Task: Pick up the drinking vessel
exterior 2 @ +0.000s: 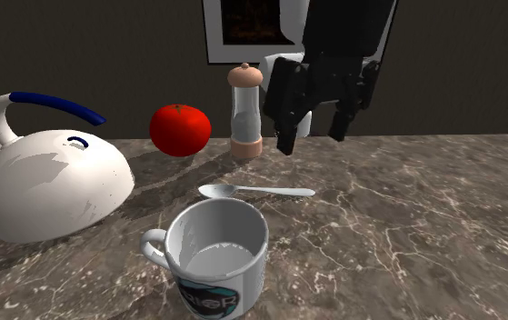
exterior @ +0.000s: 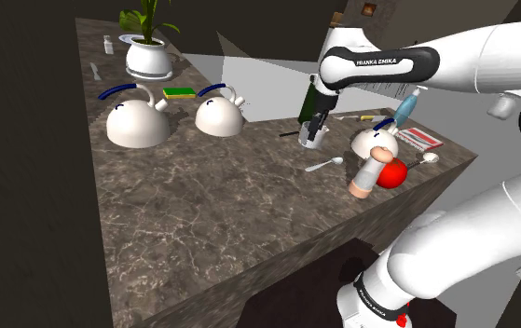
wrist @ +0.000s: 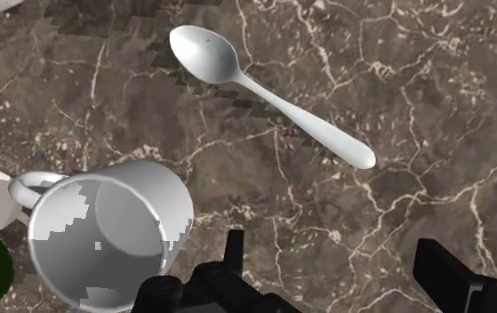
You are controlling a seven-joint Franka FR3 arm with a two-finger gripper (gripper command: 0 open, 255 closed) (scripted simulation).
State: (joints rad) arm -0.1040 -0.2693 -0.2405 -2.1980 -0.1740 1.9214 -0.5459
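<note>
Wrist view: white mug stands upright & empty on the brown veined worktop, beside the gripper, not btwn its fingers; spoon lies near. Shoulder view puts mug close to worktop's far edge. Arm reaches over, gripper pointing down above the surface, fingers spread, holding nothing.

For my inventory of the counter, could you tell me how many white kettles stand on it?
3. The large kettle and the smaller kettle stand side by side near the potted plant; the third kettle stands beside the tomato and pepper mill. Another could hide behind the arm.
</note>
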